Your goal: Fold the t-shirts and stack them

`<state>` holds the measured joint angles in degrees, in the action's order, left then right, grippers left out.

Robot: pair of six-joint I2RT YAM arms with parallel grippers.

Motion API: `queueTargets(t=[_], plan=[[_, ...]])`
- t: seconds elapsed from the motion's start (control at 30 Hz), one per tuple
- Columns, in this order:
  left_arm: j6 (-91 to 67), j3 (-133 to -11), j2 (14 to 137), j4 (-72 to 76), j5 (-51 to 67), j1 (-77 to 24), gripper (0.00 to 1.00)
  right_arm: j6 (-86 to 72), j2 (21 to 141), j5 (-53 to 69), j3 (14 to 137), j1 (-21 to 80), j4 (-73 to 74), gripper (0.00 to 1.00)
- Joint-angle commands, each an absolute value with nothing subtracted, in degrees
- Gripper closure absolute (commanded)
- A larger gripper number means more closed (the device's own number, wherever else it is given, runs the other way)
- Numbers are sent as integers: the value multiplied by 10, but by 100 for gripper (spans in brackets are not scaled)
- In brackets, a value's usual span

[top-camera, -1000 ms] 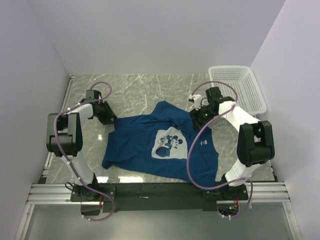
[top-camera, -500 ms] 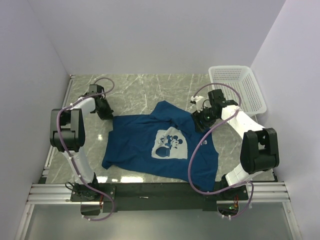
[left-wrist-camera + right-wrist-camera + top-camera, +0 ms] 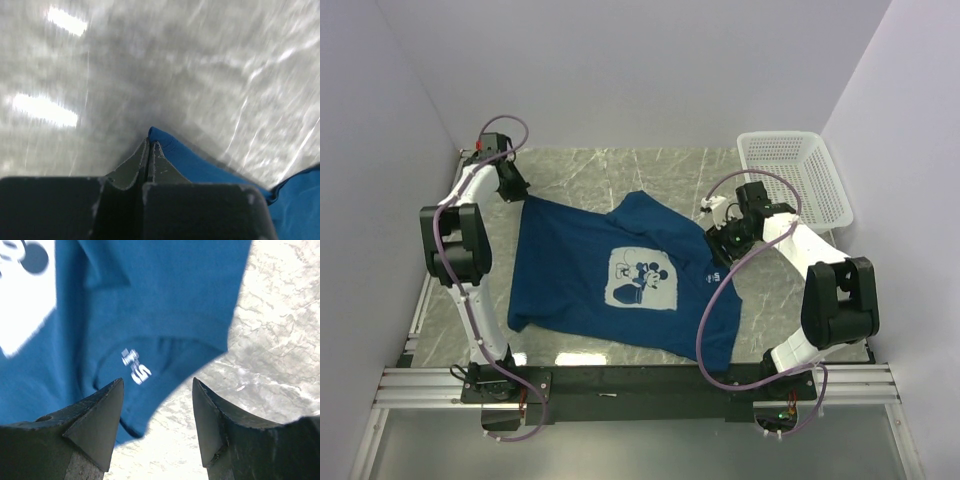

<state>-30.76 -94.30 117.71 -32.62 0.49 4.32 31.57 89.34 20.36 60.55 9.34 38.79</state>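
At the far left corner of the table (image 3: pixel 650 165), your left gripper (image 3: pixel 150 144) has its fingers pressed together on one small corner of the t-shirt (image 3: pixel 580 270). The wrist view shows only a tip of blue cloth between them. That is the weak point: with so little fabric in the pinch, a sharp tug or a lift would probably pull it free and the corner would drop.

Your right gripper (image 3: pixel 157 385) is spread wide over the shirt's right side, next to a small white marking (image 3: pixel 132 365), and it holds nothing. I can't tell whether its fingertips touch the cloth. With that side unanchored, any further pull from the left will likely drag the whole shirt across the marble rather than flatten it.

The shirt lies chest-up in the middle of the table, white print (image 3: pixel 640 280) showing, but it is skewed and creased. A flap is doubled over at its far edge, and its near right corner sits close to the table's front edge. If you fold now you would press those creases in, and a pull toward you could slide that corner off the table.

Your left arm is also stretched out close to the wall, so it has little room to go further.
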Motion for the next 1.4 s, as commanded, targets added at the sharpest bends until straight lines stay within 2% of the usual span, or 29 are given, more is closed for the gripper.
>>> queueTargets(t=[0.0, 0.13, 0.23, 0.27, 0.37, 0.47, 0.6, 0.7, 0.87, 0.97, 1.03, 1.17, 1.27, 1.37], plan=[[-310, -1025, 1217, -348, -5, 46, 99, 322, 871, 188, 606, 89, 376, 36], [-308, -1064, 1239, -369, -12, 47, 91, 293, 907, 172, 657, 95, 356, 37], [-313, -1046, 1216, -355, -23, 56, 64, 269, 962, 172, 719, 111, 363, 39], [-318, -1037, 1204, -350, -23, 61, 49, 254, 977, 171, 734, 114, 369, 40], [-331, -985, 1132, -316, -11, 92, 37, 227, 1022, 164, 769, 126, 356, 40], [-350, -878, 1022, -256, 43, 115, 31, 192, 1068, 117, 805, 134, 345, 40], [-365, -694, 884, -211, 133, 136, 30, 173, 1148, 104, 870, 136, 372, 41], [-373, -599, 844, -205, 178, 152, 30, 178, 1180, 95, 896, 140, 383, 41], [-392, -520, 805, -198, 226, 161, 33, 178, 1217, 89, 943, 141, 407, 44], [-384, -526, 819, -196, 209, 163, 34, 180, 1235, 95, 970, 141, 426, 52], [-376, -560, 852, -202, 199, 163, 34, 194, 1237, 97, 990, 141, 437, 52], [-355, -621, 913, -180, 201, 163, 35, 207, 1214, 169, 1022, 140, 424, 36], [-340, -669, 963, -187, 208, 163, 36, 180, 1263, 261, 1124, 148, 459, 35], [-335, -697, 997, -193, 220, 163, 38, 86, 1363, 273, 1226, 165, 451, 35]])
